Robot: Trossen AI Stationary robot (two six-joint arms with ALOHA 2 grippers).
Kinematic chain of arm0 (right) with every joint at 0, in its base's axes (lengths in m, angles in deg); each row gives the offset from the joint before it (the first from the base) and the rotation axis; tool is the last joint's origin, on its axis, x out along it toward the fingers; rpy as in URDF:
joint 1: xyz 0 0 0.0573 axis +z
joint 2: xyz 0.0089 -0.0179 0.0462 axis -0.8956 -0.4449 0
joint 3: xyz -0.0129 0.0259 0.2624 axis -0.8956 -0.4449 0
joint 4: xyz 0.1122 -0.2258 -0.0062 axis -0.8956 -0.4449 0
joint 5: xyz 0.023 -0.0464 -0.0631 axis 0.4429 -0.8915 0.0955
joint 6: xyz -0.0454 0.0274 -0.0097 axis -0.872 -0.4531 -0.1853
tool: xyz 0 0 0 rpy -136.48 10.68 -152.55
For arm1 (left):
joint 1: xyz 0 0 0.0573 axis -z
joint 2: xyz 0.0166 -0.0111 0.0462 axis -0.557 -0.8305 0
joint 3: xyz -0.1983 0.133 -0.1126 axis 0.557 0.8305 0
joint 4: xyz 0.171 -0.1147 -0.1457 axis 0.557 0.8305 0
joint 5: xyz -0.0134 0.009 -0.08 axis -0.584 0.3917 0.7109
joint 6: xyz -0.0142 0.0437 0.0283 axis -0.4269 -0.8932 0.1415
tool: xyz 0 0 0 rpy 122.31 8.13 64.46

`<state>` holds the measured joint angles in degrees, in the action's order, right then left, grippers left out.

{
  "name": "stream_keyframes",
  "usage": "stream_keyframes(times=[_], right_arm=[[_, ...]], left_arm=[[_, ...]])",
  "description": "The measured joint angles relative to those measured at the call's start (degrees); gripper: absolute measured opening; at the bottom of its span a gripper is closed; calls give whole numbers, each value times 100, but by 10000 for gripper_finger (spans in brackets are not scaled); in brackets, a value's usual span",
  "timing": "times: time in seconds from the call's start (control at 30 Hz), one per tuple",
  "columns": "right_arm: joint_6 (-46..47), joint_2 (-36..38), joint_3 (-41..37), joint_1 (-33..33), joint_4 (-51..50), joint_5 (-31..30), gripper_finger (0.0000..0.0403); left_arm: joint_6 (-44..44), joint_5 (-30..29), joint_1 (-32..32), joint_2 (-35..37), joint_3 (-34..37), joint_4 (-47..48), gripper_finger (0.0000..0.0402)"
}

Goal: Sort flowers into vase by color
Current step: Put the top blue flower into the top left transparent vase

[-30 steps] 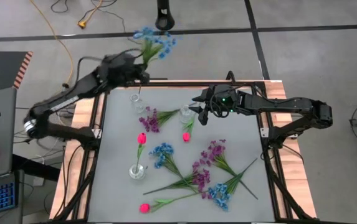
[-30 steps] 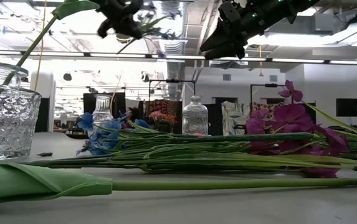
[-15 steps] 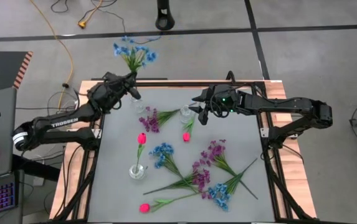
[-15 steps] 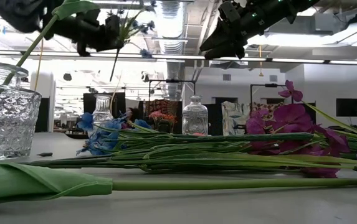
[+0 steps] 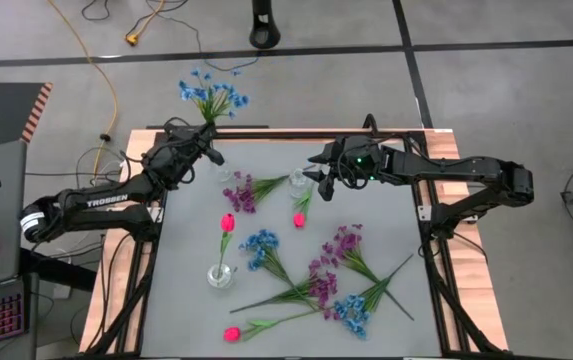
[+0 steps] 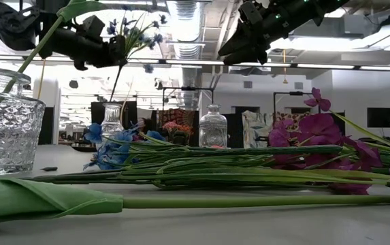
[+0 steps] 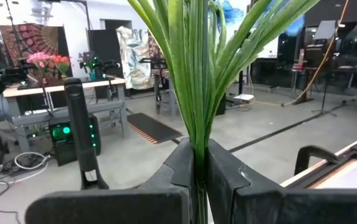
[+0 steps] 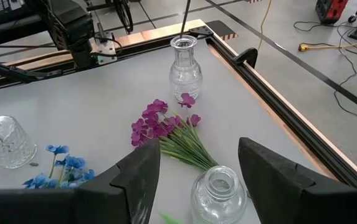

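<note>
Blue flower stem (image 5: 211, 98) in left gripper (image 5: 206, 157), arm seemingly lettered "TROSSEN".

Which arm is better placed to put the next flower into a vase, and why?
Left. The left gripper is shut on the blue flower stem, above the far-left vase. The right gripper hangs open and empty.

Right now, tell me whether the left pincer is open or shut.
Shut: the left pincer clamps the blue flower bunch's green stems between its fingers.
</note>
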<state>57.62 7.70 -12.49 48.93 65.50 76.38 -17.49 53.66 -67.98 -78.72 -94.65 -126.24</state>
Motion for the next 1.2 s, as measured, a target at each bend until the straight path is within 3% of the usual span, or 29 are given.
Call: stream_keyframes(times=[0.63,0.93,1.2], right_arm=[[-2,-13,0,0,0,0,244],[-2,-15,0,0,-2,2,244],[-4,-15,0,2,-2,2,244]], left_arm=[[412,27,2,-513,2,109,7],[608,339,4,-576,0,366,7],[665,340,9,-556,-2,653,28]])
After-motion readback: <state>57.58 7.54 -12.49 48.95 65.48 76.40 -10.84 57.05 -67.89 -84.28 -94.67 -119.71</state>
